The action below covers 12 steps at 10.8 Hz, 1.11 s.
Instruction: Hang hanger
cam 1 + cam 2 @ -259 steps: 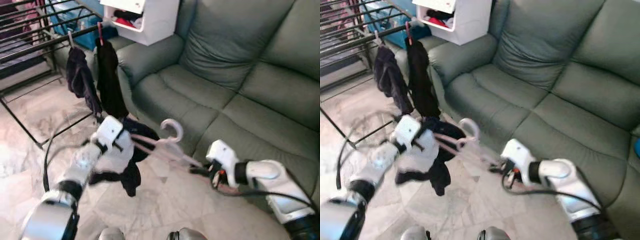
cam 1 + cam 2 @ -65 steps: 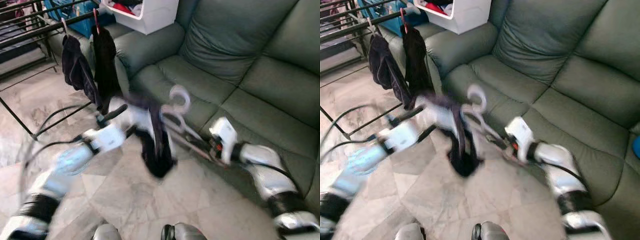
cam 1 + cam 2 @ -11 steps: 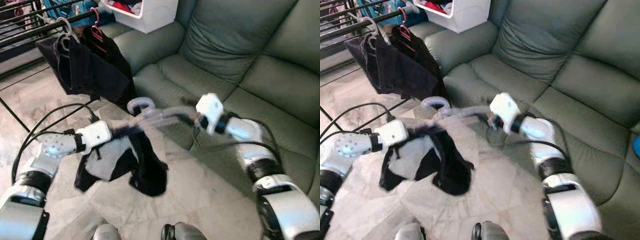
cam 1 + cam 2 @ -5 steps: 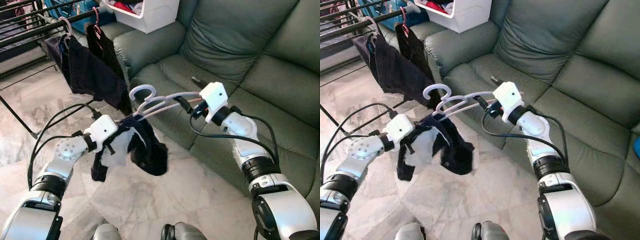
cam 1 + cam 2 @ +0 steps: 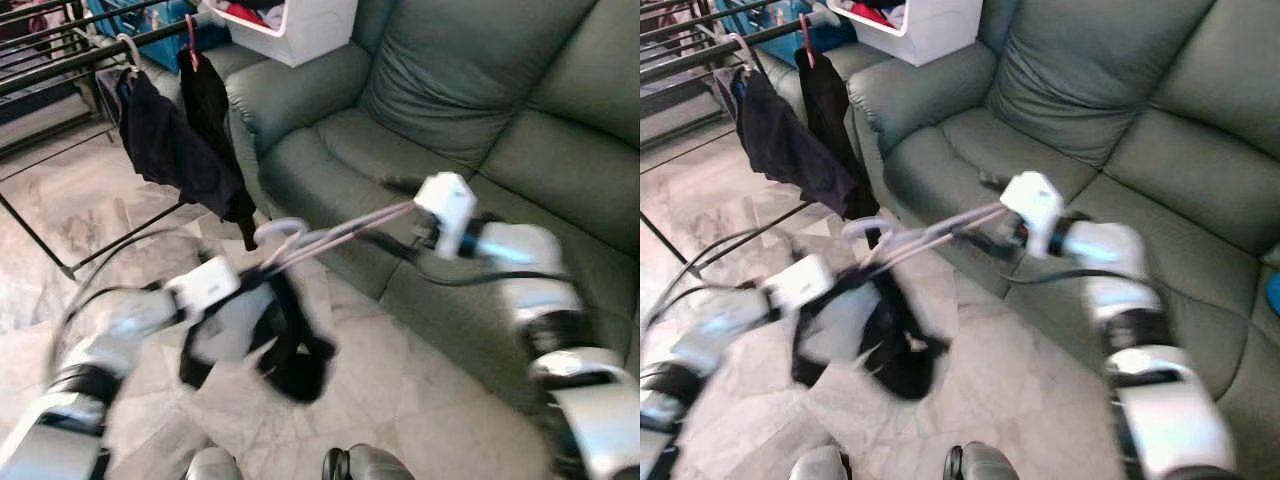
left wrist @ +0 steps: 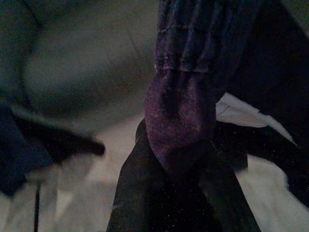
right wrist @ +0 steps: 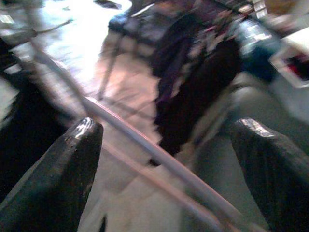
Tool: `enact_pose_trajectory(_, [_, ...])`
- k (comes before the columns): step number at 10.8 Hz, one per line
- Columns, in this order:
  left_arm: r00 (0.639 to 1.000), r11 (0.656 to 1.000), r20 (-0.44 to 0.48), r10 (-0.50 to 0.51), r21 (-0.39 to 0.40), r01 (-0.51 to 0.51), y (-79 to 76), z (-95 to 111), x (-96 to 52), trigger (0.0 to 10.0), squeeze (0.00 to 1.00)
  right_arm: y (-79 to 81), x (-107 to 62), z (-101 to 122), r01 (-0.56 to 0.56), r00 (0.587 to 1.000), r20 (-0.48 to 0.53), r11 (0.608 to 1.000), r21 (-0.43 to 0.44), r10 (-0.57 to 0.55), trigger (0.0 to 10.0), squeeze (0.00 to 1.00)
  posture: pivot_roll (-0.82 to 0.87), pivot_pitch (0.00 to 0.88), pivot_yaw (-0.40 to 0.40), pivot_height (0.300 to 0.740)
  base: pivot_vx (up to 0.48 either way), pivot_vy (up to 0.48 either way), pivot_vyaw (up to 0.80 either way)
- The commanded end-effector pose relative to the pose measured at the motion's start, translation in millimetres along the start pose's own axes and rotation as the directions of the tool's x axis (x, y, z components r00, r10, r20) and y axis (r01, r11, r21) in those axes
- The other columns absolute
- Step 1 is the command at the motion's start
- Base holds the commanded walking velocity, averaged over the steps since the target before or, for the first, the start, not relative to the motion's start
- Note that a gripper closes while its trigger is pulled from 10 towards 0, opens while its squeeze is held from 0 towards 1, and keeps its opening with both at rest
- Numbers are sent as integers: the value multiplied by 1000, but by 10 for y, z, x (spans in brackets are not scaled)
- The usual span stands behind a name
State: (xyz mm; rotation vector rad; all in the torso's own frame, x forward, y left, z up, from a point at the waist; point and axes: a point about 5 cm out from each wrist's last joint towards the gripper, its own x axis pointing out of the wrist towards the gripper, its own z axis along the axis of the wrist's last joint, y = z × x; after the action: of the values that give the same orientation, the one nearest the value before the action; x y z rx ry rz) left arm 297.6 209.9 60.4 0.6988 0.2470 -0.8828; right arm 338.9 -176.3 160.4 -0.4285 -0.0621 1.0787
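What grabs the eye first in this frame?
A pale hanger stretched between both arms in mid-air, a dark garment drooping from it over the marble floor. Behind, a green sofa; to the robot's left, a drying rack with two dark clothes already hung.

A pale marble-patterned tiled floor (image 5: 400, 400) carries a dark green leather sofa (image 5: 470, 120), which stands along its far right side. On the sofa's left armrest sits a white open-fronted storage box (image 5: 290, 25) holding red and dark items. At the floor's far left corner stands a black metal drying rack (image 5: 60, 60) with thin legs braced on the tiles; two dark garments (image 5: 185, 140) hang from its front rail, one on a white hanger, one on a red hanger.
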Motion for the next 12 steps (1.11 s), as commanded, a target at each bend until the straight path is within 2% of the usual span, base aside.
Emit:
enact_pose_trajectory(1, [1000,999,-2,-24,30,24,-2,15,1,0,0,83,-28,-36,-121,992,-35,992,24,121,10000,1000,-37,62,-72,740,0,0,0])
enact_pose_trajectory(2, [999,997,-11,-46,60,46,14,21,-8,0,0,204,-94,-100,-263,960,-84,962,66,268,10000,1000,-36,65,-74,740,0,0,0])
enact_pose_trajectory(4, [997,993,-23,-75,89,77,14,25,4,0,0,399,-162,-144,-409,898,-118,903,129,424,10000,1000,-37,64,-73,740,0,0,0])
enact_pose_trajectory(5, [998,994,-26,-54,91,56,58,44,20,0,0,426,-153,-129,-397,906,-111,912,107,408,10000,1000,-37,64,-73,740,0,0,0])
enact_pose_trajectory(6, [995,996,-47,92,3,-92,201,17,10,0,0,317,-71,3,-216,976,5,974,64,216,10000,0,-45,67,-70,740,0,0,0])
enact_pose_trajectory(7, [971,967,-54,234,-96,-238,325,4,-11,0,0,294,-54,89,-115,989,103,986,123,103,10000,0,-50,70,-68,740,0,0,0])
enact_pose_trajectory(8, [943,926,-57,327,-182,-331,401,1,-23,0,0,343,-51,87,-61,989,141,983,172,37,10000,0,-48,73,-65,740,0,0,0])
enact_pose_trajectory(9, [904,854,-90,418,-300,-425,440,-42,-25,0,0,403,-2,40,35,988,145,984,177,-61,10000,0,-47,75,-62,740,0,0,0])
enact_pose_trajectory(10, [886,821,-73,458,-347,-453,457,-2,6,0,0,342,93,-10,222,962,113,955,195,-247,10000,0,-46,77,-60,740,0,0,0])
enact_pose_trajectory(11, [867,816,39,496,-361,-451,527,204,55,0,0,328,202,-116,387,912,34,886,256,-409,10000,0,-39,81,-61,740,0,0,0])
enact_pose_trajectory(12, [868,853,138,478,-309,-420,572,393,69,0,0,306,245,-207,467,875,-36,822,327,-483,10000,0,-31,82,-62,740,0,0,0])
